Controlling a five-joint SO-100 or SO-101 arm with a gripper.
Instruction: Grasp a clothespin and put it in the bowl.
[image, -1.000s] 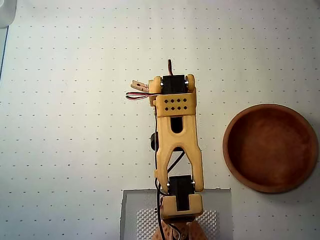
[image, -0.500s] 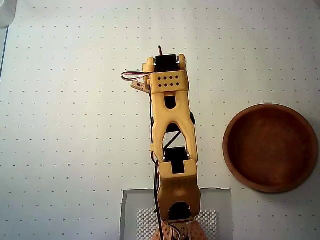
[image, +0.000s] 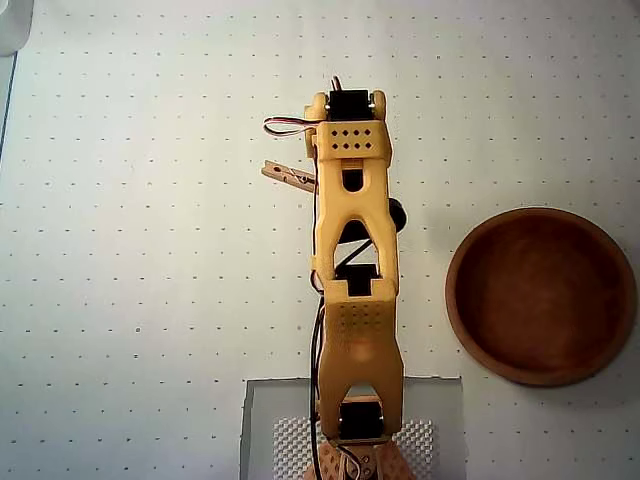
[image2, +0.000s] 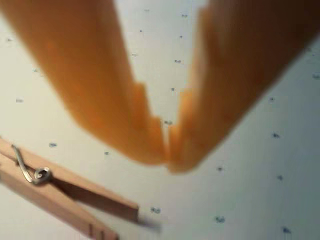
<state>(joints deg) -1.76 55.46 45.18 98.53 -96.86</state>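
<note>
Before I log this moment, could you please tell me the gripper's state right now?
Gripper: shut, fingertips together, holding nothing; the clothespin lies on the table beside it.

My table (image: 150, 250) is white with rows of tiny dark dots all over it. A little wooden clothespin (image: 288, 177) lies flat on it, just left of my arm in the overhead view. In the wrist view the clothespin (image2: 60, 192) shows its curly metal spring. A big round brown bowl (image: 541, 296) sits on the table, far to the right. A gray mat (image: 262, 425) lies at the bottom edge.
</note>
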